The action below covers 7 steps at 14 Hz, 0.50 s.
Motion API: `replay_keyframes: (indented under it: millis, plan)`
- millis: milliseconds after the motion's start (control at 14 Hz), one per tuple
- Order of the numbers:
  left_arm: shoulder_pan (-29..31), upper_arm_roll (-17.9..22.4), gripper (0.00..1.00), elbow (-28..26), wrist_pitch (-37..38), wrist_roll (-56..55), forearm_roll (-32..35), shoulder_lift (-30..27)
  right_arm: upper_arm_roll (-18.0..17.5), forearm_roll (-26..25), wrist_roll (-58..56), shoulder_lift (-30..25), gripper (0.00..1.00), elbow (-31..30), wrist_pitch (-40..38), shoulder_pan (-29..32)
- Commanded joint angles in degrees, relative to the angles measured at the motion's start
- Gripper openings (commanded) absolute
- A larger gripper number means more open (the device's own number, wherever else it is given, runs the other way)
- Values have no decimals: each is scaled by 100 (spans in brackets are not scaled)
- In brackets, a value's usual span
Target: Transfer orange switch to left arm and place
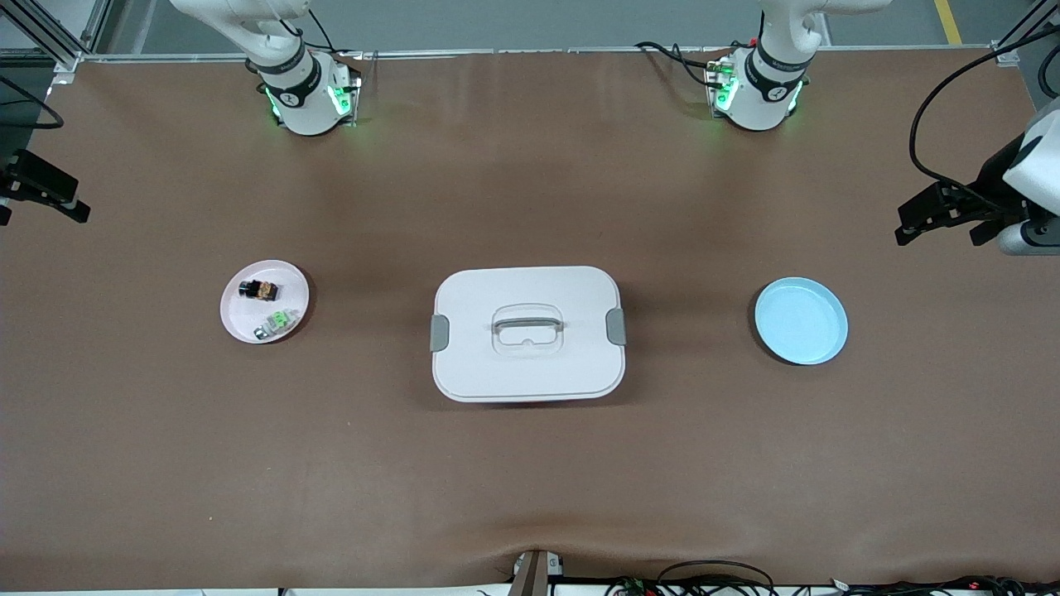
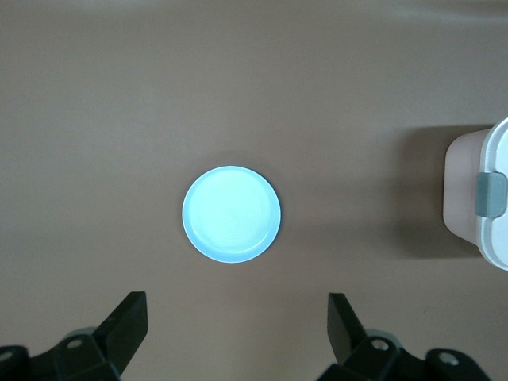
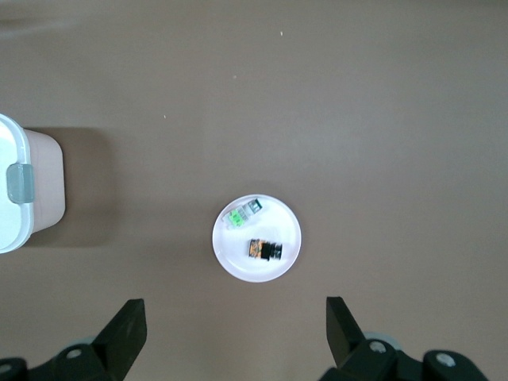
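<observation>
Brown matte surface (image 1: 530, 480), wide and bare between three things set in a row. At the right arm's end, a small round pink dish (image 1: 236, 319) carrying the tiny black switch with an orange end (image 1: 258, 290) and, beside it and nearer the front camera, a small green-and-silver component (image 1: 279, 321). In the middle, the large white rounded lidded box with grey side latches (image 1: 527, 364). At the left arm's end, a round pale-blue dish (image 1: 801, 320), nothing in it.

Right gripper (image 3: 234, 329) high over the pink dish, jaws spread wide, nothing held; switch almost straight below, long axis roughly parallel to the row of things. Clearly the nearer arm for the pickup.

Left gripper (image 2: 238, 329) likewise high over the blue dish, jaws spread, waiting. Box squarely between the two dishes.
</observation>
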<state>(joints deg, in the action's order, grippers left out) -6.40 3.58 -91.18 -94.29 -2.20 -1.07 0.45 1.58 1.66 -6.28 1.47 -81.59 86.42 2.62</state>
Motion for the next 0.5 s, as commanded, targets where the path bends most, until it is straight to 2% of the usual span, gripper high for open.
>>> replay_keyframes:
  millis: [0, 214, 286, 429]
  plan:
    - [-2, -15, 100, 127, 95, -34, 36, 43, -8, -35, -172, 99, 100, 99, 111, 168]
    - [-11, -15, 100, 127, 95, -26, 36, 34, 0, -174, -241, 511, 100, 99, 190, 238]
    - [7, -15, 100, 127, 95, -8, 36, 34, -8, -462, -277, 565, 100, 99, 312, 239]
    - [16, -6, 100, 127, 86, 27, 19, 34, -17, -579, -268, 722, 100, 29, 445, 247]
